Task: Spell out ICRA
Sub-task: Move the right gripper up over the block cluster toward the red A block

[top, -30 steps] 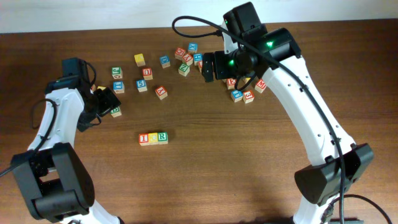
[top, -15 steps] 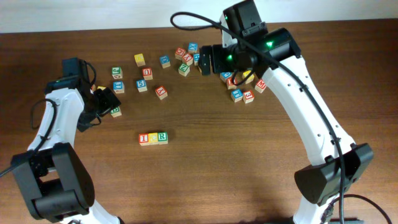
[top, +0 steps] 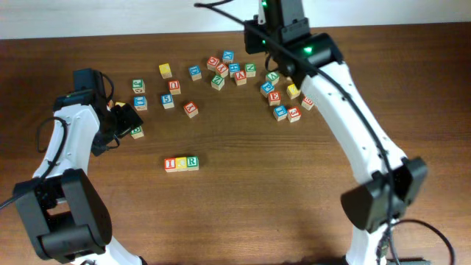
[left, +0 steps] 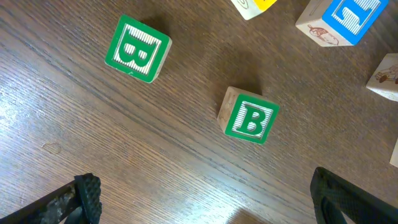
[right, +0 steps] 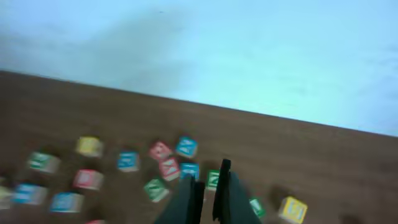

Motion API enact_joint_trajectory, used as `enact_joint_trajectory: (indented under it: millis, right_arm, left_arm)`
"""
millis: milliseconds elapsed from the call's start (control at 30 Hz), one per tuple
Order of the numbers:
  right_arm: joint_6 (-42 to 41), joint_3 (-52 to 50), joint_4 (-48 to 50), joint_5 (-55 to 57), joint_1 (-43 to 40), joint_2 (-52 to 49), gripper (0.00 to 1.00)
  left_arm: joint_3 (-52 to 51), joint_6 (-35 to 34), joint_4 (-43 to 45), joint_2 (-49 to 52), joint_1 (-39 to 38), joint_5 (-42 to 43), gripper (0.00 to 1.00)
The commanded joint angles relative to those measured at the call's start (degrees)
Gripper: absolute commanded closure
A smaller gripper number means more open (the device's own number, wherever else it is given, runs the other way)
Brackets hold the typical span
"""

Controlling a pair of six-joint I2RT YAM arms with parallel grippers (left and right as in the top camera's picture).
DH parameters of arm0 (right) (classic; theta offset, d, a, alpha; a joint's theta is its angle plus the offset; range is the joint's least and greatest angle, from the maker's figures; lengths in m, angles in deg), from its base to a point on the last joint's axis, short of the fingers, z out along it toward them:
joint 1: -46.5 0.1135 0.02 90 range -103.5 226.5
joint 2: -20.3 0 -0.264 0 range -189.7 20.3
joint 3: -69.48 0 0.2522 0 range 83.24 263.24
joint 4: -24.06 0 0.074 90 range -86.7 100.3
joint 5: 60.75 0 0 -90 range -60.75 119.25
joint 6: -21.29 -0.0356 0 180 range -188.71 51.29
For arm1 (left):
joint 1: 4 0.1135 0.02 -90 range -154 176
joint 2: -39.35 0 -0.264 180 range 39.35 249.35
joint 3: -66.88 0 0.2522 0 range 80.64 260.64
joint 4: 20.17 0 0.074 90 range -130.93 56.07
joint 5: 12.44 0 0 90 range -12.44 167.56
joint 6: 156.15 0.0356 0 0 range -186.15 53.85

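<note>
Right tool, fingers nearly closed and empty, hangs well apart from the I-C-R row.

So there are two arms, the left arm and the right arm, plus three lined-up cubes on the surface. The loose cubes come to roughly two dozen, though it's tough to nail that exactly from overhead. The left wrist view catches two green B cubes.
</note>
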Motion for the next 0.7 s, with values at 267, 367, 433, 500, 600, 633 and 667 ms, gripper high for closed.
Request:
enact_joint_trajectory:
  millis: [267,367,433,500,600,633,667]
  right_arm:
    - [4.0,-0.2,8.2,3.6,-0.2,-19.2,0.73]
    - [4.0,-0.2,8.5,3.1,-0.2,-21.4,0.66]
    - [4.0,-0.2,8.5,1.4,-0.2,-21.9,0.63]
    - [4.0,-0.2,8.5,-0.7,-0.2,-22.5,0.62]
    - [4.0,-0.2,7.8,-3.7,-0.2,-23.3,0.61]
    - [4.0,-0.2,7.3,-4.8,-0.2,-23.6,0.6]
    - [4.0,-0.2,6.6,-5.1,-0.2,-23.9,0.59]
  left_arm:
    - [0.5,0.3,0.0,0.2,-0.1,0.0,0.01]
    - [0.5,0.3,0.0,0.2,-0.1,0.0,0.01]
    - [0.5,0.3,-0.1,0.2,-0.1,0.0,0.01]
    - [0.5,0.3,0.0,0.2,-0.1,0.0,0.01]
    - [0.5,0.3,0.0,0.2,-0.1,0.0,0.01]
    - [0.5,0.3,0.0,0.2,-0.1,0.0,0.01]
    - [0.5,0.3,-0.1,0.2,-0.1,0.0,0.01]
